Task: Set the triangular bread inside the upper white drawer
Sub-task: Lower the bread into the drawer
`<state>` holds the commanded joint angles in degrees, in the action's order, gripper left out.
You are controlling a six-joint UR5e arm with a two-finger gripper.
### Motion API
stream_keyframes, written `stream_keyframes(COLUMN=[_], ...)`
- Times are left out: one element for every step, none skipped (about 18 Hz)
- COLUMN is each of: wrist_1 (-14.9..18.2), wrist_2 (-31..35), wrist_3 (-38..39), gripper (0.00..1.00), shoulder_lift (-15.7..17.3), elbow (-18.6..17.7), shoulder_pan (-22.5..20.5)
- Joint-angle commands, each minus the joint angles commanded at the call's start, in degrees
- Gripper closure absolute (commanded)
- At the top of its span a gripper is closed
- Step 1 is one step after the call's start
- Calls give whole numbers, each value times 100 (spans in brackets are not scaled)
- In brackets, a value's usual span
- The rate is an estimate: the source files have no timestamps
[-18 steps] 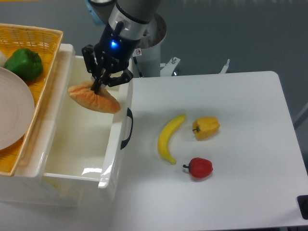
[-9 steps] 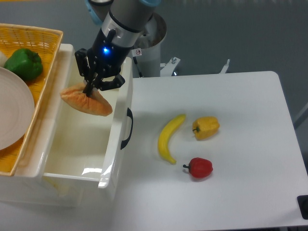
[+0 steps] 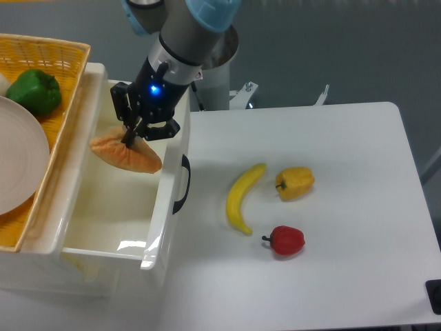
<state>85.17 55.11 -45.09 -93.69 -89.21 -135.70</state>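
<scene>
Claw (image 3: 131,136) pinching the triangular bread (image 3: 127,153) at its upper edge, holding it above the open upper white drawer (image 3: 89,214), near the back right corner by the front panel. Fingertips partly hidden against the bread. Counts, largest first: one surface (image 3: 331,227), white; one drawer with one black handle (image 3: 182,183); one yellow woven basket (image 3: 48,83) cut off at the left edge; one white plate (image 3: 17,165) in it, also cut off; one banana (image 3: 244,198); one green pepper (image 3: 34,91) in the basket; one yellow pepper (image 3: 295,182); one red pepper (image 3: 285,240). Dark object (image 3: 434,295) at lower right corner, cropped, unidentifiable.
</scene>
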Motion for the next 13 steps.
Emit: stream_keyframes(wrist_1=[9, 0, -9, -9, -9, -9, -9, -17, -18, -18, -18, -18, -18], wrist_2=[0, 0, 9, 17, 18, 26, 26, 26, 35, 44, 79, 123, 175], wrist_3=[0, 0, -9, -9, -9, -9, -9, 0, 0, -9, -9, -9, -9], gripper=[100, 100, 100, 100, 100, 100, 100, 100, 99, 99, 99, 99, 99], shoulder_lift=[0, 0, -9, -18, -44, -44, -53, -62, -79, -97, -114, -114, -123], elbow=[-17, -44, -53, -61, -62, -62, -62, -62, -62, -62, -70, -88, -88], shoulder_pan=[0, 0, 0, 0, 0, 0, 0, 0, 0, -9, -9, -9, 0])
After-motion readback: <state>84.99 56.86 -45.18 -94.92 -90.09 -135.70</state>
